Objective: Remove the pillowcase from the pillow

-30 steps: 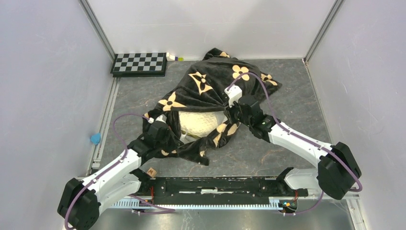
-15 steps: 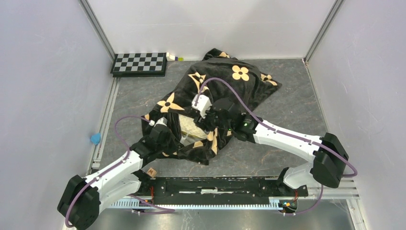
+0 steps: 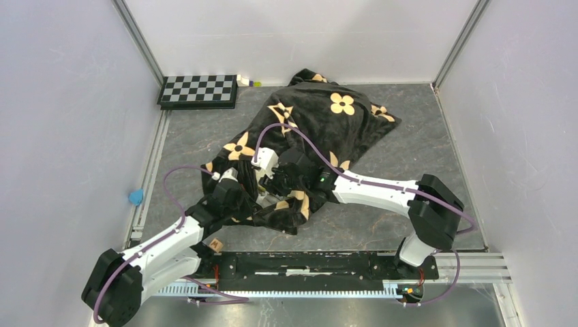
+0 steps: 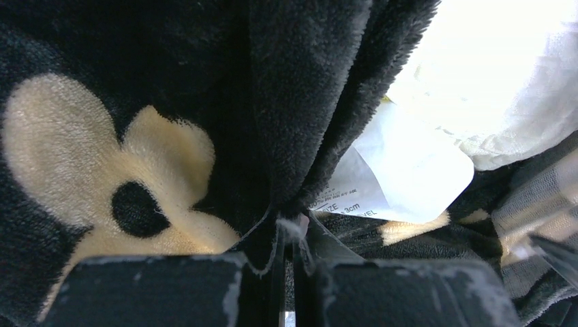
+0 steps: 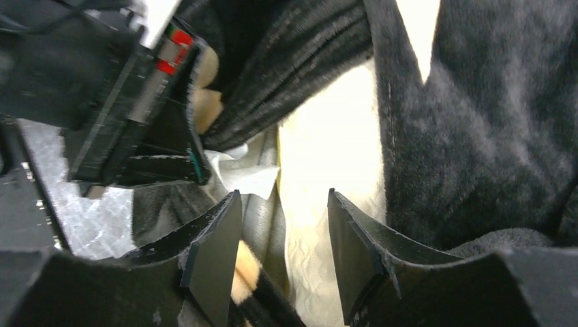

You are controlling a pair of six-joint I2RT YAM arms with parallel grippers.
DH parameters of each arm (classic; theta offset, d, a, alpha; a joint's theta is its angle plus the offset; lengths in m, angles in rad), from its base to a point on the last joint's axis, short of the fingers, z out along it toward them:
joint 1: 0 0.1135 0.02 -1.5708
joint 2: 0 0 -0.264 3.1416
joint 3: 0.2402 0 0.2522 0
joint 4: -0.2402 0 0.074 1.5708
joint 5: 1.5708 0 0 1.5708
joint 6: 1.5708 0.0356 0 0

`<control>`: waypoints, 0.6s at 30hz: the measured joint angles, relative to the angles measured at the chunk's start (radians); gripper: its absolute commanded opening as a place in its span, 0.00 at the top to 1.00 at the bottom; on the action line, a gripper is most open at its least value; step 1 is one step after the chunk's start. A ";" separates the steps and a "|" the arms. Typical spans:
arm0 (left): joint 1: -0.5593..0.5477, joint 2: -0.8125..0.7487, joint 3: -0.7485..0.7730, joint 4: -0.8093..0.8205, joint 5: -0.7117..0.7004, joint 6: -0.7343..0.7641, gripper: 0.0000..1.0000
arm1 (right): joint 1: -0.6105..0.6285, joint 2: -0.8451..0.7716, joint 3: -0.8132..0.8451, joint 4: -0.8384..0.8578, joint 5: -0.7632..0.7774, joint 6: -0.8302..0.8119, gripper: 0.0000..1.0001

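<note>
Shows the pillowcase (image 3: 320,119) as a rumpled black plush heap with tan flowers and stars, spread from frame centre toward the upper right of the grey table (image 3: 422,136) in the top view. Reveals only slivers of the cream quilted pillow (image 5: 327,157) at the sack's mouth, beside a white care label (image 4: 402,170). Has the left gripper (image 4: 290,272) pressed almost closed on a fold of the pile. Has the right gripper (image 5: 283,252) parted, straddling cream fabric, clamping nothing. Against a second ago: right gripper swung from right of the opening leftward, close to the left one; broad cream patch then exposed, now mostly covered.
</note>
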 measured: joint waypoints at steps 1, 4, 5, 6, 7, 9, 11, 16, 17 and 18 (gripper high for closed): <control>0.000 -0.003 -0.002 0.000 0.000 0.000 0.98 | 0.000 0.009 0.000 -0.003 0.018 0.003 0.42; 0.000 -0.013 -0.008 0.002 0.000 0.000 0.98 | -0.005 0.027 -0.008 -0.012 0.078 0.019 0.22; 0.000 -0.015 -0.009 0.003 0.000 0.000 0.98 | -0.005 0.029 -0.012 -0.021 0.098 0.024 0.14; 0.000 -0.018 -0.010 0.004 0.000 0.000 0.98 | -0.005 0.031 -0.014 -0.031 0.117 0.028 0.13; 0.000 -0.020 -0.011 0.005 0.000 0.000 0.98 | -0.005 0.033 -0.017 -0.038 0.135 0.034 0.13; 0.000 -0.022 -0.012 0.005 0.000 0.000 0.98 | -0.005 0.035 -0.025 -0.049 0.159 0.042 0.13; 0.000 -0.023 -0.012 0.005 0.000 0.000 0.98 | -0.006 0.035 -0.039 -0.047 0.170 0.048 0.14; 0.000 -0.023 -0.012 0.005 0.000 0.000 0.98 | -0.004 0.059 -0.056 -0.035 0.220 0.055 0.05; 0.000 -0.023 -0.012 0.005 0.000 0.000 0.98 | -0.004 0.070 -0.054 -0.034 0.231 0.059 0.04; 0.000 -0.023 -0.012 0.005 0.000 0.000 0.98 | -0.004 0.091 -0.042 -0.037 0.258 0.064 0.04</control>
